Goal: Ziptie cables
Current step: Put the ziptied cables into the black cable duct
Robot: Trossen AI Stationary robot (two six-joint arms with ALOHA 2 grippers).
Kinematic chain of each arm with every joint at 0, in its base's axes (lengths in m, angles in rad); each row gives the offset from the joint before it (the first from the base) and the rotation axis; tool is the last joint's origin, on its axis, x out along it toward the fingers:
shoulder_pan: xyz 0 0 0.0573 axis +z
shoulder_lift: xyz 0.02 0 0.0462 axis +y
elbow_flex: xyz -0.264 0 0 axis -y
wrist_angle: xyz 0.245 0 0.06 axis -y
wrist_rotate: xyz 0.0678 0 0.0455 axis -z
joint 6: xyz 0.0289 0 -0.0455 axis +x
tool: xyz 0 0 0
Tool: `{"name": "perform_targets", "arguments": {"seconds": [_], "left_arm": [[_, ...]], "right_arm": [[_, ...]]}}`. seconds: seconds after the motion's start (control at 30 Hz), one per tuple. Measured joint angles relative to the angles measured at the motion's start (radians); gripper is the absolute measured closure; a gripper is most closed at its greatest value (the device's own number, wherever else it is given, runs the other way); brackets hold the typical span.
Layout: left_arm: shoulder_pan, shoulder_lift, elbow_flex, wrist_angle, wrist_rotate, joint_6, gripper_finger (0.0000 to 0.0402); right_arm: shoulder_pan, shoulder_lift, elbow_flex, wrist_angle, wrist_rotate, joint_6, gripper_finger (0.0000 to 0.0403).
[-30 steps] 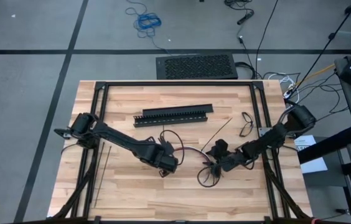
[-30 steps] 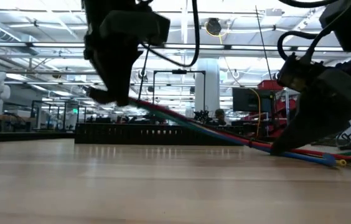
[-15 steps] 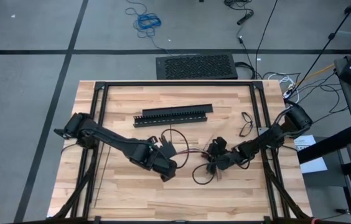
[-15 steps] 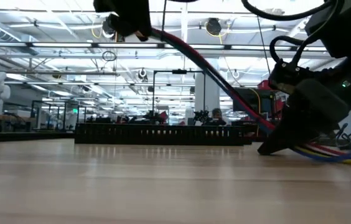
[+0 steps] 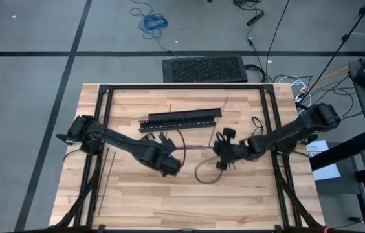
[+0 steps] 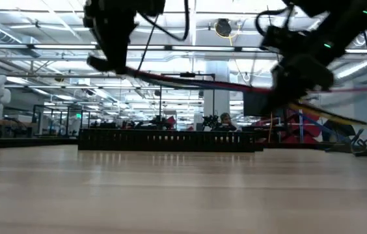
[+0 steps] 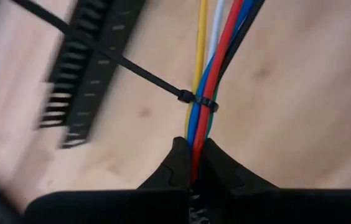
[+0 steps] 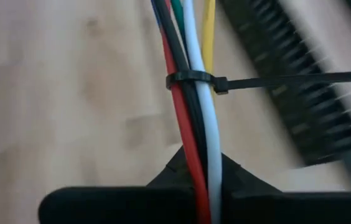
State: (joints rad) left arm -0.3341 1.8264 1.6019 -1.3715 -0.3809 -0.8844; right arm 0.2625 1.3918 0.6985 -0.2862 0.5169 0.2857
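The cables are a thin bundle of red, blue, white, yellow, green and black wires, stretched in the air between my two grippers. In the low view the cables run almost level, well above the table. A black ziptie is looped round them, its tail sticking out toward the slotted channel; the right wrist view shows a second ziptie, near my right gripper. My left gripper is shut on the bundle's left part and my right gripper on its right part. A slack loop of wire sags near the right gripper. My left gripper pinches the whole bundle between its two fingers, a short way from the first ziptie. It comes slanting down from the table's left. The wires run on along the line of the fingers, lifted clear. My right gripper pinches the bundle between its two fingers, close to the second ziptie, slanting down from the table's right. The wires leave the fingertips lengthwise and hang clear of the table, drawn nearly straight toward the other gripper.
A long black slotted channel lies on the wood beyond the grippers. A looped black strap lies at the right and a straight one at the left. A black frame borders the table.
My right gripper has shut on the cables, tipped and risen from the table, moving toward the far edge. My left gripper has risen too. The cables' right end, which lay on the wood, is now lifted clear, and the bundle is drawn nearly level between the grippers.
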Motion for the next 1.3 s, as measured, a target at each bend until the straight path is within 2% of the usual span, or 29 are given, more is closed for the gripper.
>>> {"name": "perform_targets", "arguments": {"seconds": [0.1, 0.3, 0.47, 0.73, 0.97, 1.17, 1.3], "left_arm": [[0.05, -0.026, -0.052, -0.007, -0.021, 0.05, 0.0386], [0.212, -0.154, -0.197, 0.126, -0.016, 0.226, 0.0387], [0.347, -0.266, -0.319, 0.257, 0.048, 0.38, 0.0387], [0.455, -0.29, -0.478, 0.342, 0.075, 0.549, 0.0387], [0.493, -0.287, -0.563, 0.382, 0.039, 0.586, 0.0387], [0.491, -0.287, -0.567, 0.367, -0.038, 0.612, 0.0387], [0.491, -0.287, -0.567, 0.372, -0.063, 0.613, 0.0387]], "right_arm": [[-0.097, -0.024, 0.074, -0.052, -0.008, -0.145, 0.0401], [-0.286, -0.018, 0.16, -0.097, -0.061, -0.334, 0.0402], [-0.405, 0.024, 0.162, -0.032, -0.167, -0.43, 0.0402], [-0.513, 0.18, 0.173, 0.136, -0.34, -0.638, 0.0403], [-0.557, 0.329, 0.288, 0.119, -0.336, -0.747, 0.0403], [-0.54, 0.365, 0.408, -0.049, -0.227, -0.806, 0.0403], [-0.535, 0.366, 0.427, -0.087, -0.211, -0.857, 0.0402]]}}
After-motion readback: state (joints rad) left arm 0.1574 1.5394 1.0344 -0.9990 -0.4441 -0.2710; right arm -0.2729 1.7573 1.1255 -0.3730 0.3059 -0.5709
